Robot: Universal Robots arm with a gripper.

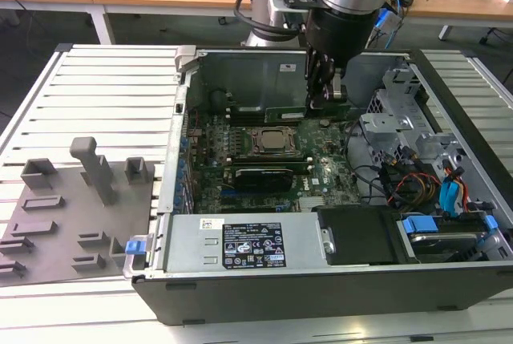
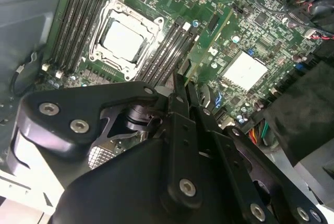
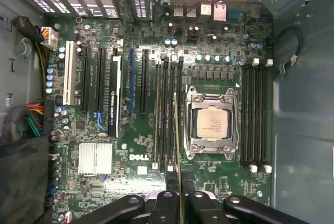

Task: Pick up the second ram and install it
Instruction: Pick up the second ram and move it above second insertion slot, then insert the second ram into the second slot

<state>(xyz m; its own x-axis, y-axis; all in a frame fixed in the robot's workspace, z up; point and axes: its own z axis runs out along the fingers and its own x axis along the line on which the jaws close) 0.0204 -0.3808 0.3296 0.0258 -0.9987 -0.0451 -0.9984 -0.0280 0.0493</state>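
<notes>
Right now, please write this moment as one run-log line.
step: install second ram | gripper: fingers shut on it | place: over memory slots beside processor socket | seated: cannot tell

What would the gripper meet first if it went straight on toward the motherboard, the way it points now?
Probably the black memory slots beside the processor socket: the second ram, clamped in the gripper, hangs edge-on over them. Which slot exactly, I cannot tell.

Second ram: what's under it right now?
Under the second ram, shut in the claw, lie the black memory slots beside the processor socket. Its thin edge hides the slot directly beneath, so seating cannot be seen.
</notes>
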